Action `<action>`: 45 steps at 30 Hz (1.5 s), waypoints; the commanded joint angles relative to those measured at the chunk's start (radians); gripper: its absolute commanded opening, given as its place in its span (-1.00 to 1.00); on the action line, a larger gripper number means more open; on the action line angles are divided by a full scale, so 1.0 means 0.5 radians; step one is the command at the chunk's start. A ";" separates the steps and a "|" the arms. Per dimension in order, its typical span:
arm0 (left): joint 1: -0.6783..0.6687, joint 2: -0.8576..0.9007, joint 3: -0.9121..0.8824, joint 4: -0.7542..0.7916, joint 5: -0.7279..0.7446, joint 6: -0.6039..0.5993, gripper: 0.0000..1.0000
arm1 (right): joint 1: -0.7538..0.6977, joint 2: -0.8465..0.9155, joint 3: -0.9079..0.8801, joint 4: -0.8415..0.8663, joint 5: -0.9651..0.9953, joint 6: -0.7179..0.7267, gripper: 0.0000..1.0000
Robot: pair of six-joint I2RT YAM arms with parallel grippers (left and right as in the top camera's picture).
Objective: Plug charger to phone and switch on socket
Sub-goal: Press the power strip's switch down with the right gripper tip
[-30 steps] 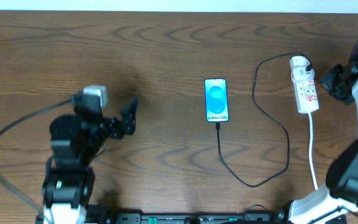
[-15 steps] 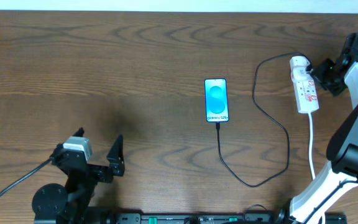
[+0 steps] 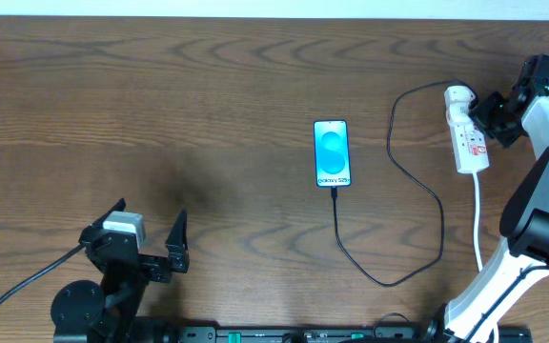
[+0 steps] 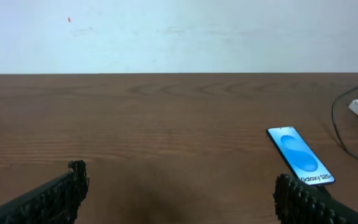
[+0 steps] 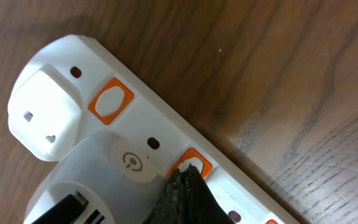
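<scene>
Your right gripper (image 5: 183,184) has its jaws pressed together, its tip at an orange switch on the white elongated power strip (image 5: 73,143).
Your left gripper (image 3: 147,229) stands wide open and empty, well apart from it. Ahead and to its right lies the slim blue-screened smartphone (image 3: 332,152), with the thin black charger cable (image 3: 336,219) meeting its near edge.

- The table (image 3: 255,76) is viewed from straight above and from far off by the overhead camera.
- The left wrist view is taken from well above the table, behind the left gripper (image 4: 182,177). It faces level across the table to a wall (image 4: 179,31), with the phone (image 4: 300,155) ahead and right.
- The right wrist view is taken very close, angled down past the right gripper (image 5: 184,177) onto the socket (image 5: 104,143).
- The phone is shared by the overhead and left wrist views. The socket is shared by all three.
</scene>
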 commanded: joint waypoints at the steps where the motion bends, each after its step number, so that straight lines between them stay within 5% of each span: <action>1: -0.003 -0.017 0.018 -0.034 -0.042 0.058 0.96 | 0.004 0.017 0.038 0.031 -0.069 -0.031 -0.98; 45: -0.003 -0.017 0.018 -0.185 -0.071 0.057 0.96 | 0.365 0.018 -0.079 0.088 -0.368 -0.121 -0.98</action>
